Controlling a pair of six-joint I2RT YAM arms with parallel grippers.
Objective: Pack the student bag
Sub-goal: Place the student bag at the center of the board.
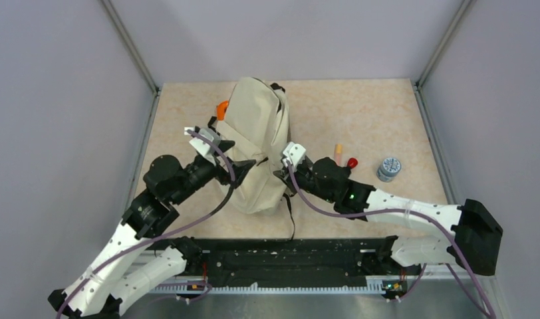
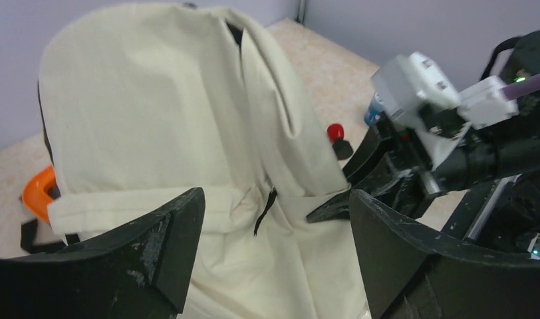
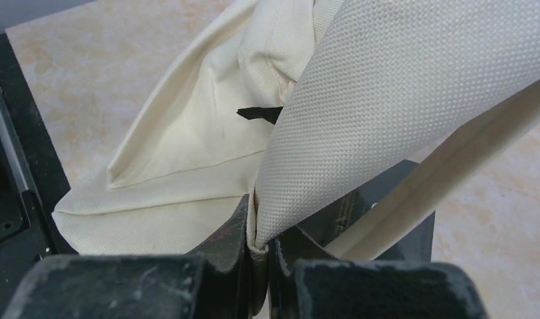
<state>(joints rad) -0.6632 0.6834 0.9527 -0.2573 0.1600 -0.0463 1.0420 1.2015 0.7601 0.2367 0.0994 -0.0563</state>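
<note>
The student bag (image 1: 257, 133) is a large beige backpack lying mid-table with its bottom end toward the arms. My left gripper (image 1: 243, 166) is at the bag's near left side. In the left wrist view it (image 2: 277, 249) is open over creased beige cloth, a black zipper pull (image 2: 265, 211) lies just beyond the gap, and nothing is between the fingers. My right gripper (image 1: 280, 174) is at the bag's near right edge. In the right wrist view it (image 3: 259, 239) is shut on a fold of the bag's fabric (image 3: 360, 100), which rises taut from the pinch.
An orange object (image 1: 222, 109) pokes out behind the bag's left side. Right of the bag lie a beige stick (image 1: 338, 150), a small red-topped item (image 1: 352, 162) and a round blue-grey container (image 1: 389, 168). Walls enclose the table on three sides.
</note>
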